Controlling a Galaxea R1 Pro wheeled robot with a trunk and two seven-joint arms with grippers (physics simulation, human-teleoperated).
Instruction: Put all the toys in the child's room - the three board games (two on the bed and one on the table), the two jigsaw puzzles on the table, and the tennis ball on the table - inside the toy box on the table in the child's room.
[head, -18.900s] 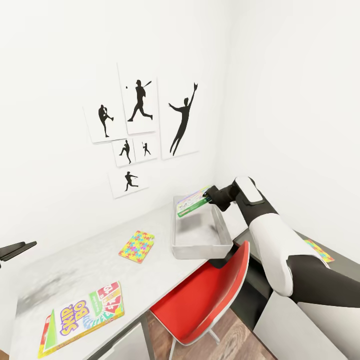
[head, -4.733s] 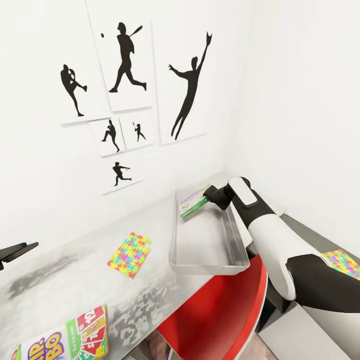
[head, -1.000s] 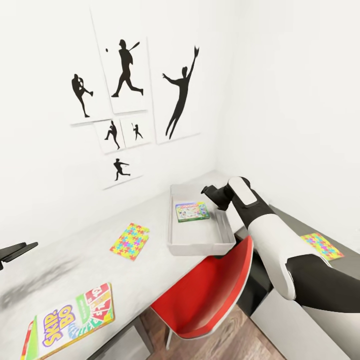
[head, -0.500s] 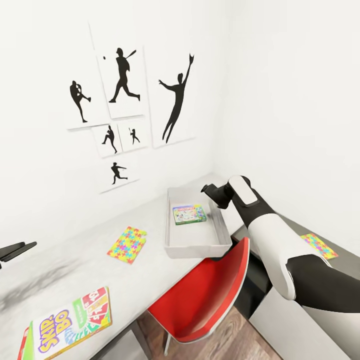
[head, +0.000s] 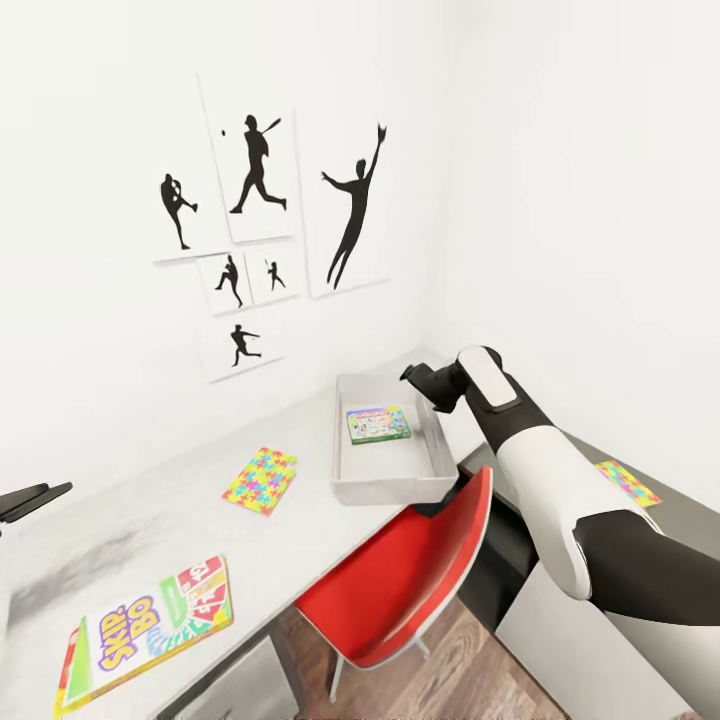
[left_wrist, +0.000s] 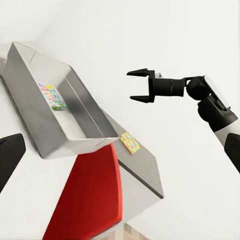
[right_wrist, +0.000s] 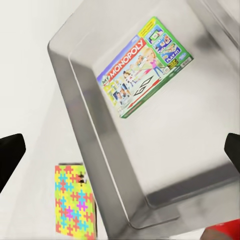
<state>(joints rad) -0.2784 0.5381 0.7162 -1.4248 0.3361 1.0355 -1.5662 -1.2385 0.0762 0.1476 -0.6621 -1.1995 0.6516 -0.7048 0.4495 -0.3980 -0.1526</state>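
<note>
The toy box (head: 385, 478), a grey thick-walled bin, sits on the pale counter (head: 170, 520) holding a flat Monopoly box (head: 378, 424). Nearby lie a jigsaw square (head: 260, 479) and the Skip-Bo box (head: 148, 627); a red chair (head: 400, 575) stands below.

Left wrist view: the right claw (left_wrist: 141, 85) gapes empty.

Right wrist view: "Monopoly" (right_wrist: 145, 65) reads clearly.

Whether the left claw (head: 30, 498) is open, I cannot tell.

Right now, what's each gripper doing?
Left gripper: cannot be told.
Right gripper: open, empty, above the light grey rectangular toy box.
</note>
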